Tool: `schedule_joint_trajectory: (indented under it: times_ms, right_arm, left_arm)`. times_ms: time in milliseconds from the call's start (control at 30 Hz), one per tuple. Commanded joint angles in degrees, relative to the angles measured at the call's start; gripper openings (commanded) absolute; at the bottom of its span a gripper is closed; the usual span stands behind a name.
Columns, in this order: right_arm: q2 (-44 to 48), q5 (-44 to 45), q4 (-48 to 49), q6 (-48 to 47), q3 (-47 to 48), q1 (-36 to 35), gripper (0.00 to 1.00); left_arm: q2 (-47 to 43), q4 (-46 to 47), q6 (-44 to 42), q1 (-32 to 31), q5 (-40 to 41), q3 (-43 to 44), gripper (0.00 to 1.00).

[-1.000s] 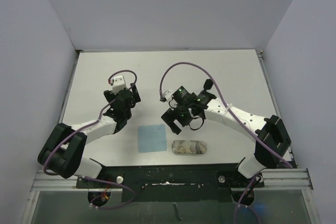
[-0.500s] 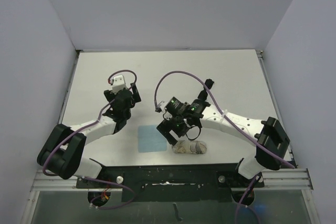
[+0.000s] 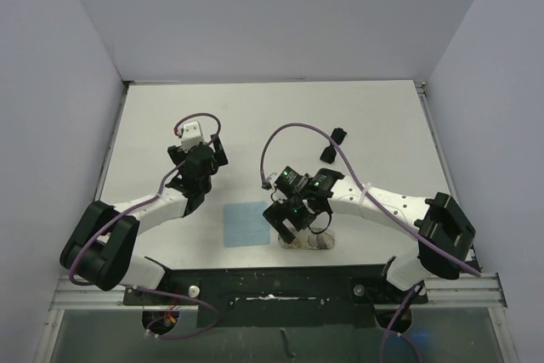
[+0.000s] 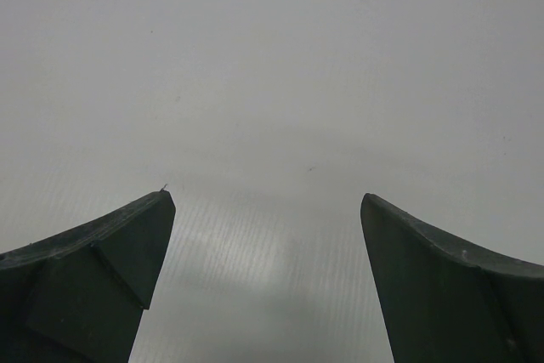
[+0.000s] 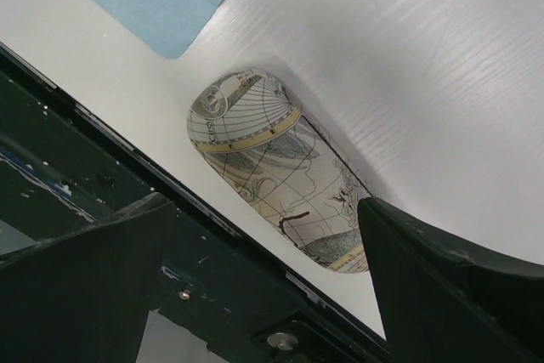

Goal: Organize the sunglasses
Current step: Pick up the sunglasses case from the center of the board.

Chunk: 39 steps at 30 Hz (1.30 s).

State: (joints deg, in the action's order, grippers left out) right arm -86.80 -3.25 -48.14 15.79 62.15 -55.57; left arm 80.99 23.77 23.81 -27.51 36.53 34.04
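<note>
Near the front edge, the right gripper (image 5: 263, 203) has swung down from mid-table and now hangs over the shut case (image 5: 270, 174), jaws wide, nothing held. Sunglasses (image 3: 328, 155) lie well behind, untouched. Left gripper (image 4: 263, 201) also wide, idle. Prob. case gets opened 1st.

Sunglasses (image 3: 328, 155): small, all black, visible only in the overhead view. Lying on the white table (image 3: 382, 116), toward 1 o'clock from its centre, in the far right part. Showing as two dark patches, one at 1 o'clock of the other, with a purple cable (image 3: 293, 126) crossing in front between them. Too small to tell lenses from arms, or folded from unfolded. Held by nothing, resting loose on the tabletop. Well apart from the near edge at 6 o'clock.
</note>
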Motion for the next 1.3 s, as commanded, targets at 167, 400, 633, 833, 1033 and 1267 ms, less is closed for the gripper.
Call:
schedule_joint_trajectory:
  times_ms: [167, 400, 633, 833, 1033, 1267]
  right_arm:
    - [3.2, 0.5, -2.0, 1.6, -1.6, -0.8, 0.95]
    - [1.5, 0.5, -2.8, 0.3, -1.7, -0.9, 0.96]
    - [-1.0, 0.5, -3.2, -0.4, -1.3, -0.9, 0.97]
    - [-2.8, 1.3, -2.9, -1.4, -1.7, -0.8, 0.98]
    - [-3.9, 1.9, -2.1, -1.9, -1.8, -0.6, 0.99]
    - [-5.7, 2.5, -1.4, -2.9, -2.5, -0.2, 0.99]
  left_arm:
    - [-1.8, 2.1, 0.9, 0.5, -1.1, 0.1, 0.93]
    - [-1.5, 2.2, 0.9, 0.7, -1.2, 0.2, 0.93]
    - [-1.4, 2.2, 1.0, 0.9, -1.5, 0.2, 0.93]
    - [-1.4, 2.2, 0.9, 0.9, -1.6, 0.3, 0.93]
    - [-1.2, 2.2, 1.0, 1.0, -1.7, 0.3, 0.93]
    - [-1.2, 2.2, 0.9, 1.0, -1.7, 0.3, 0.93]
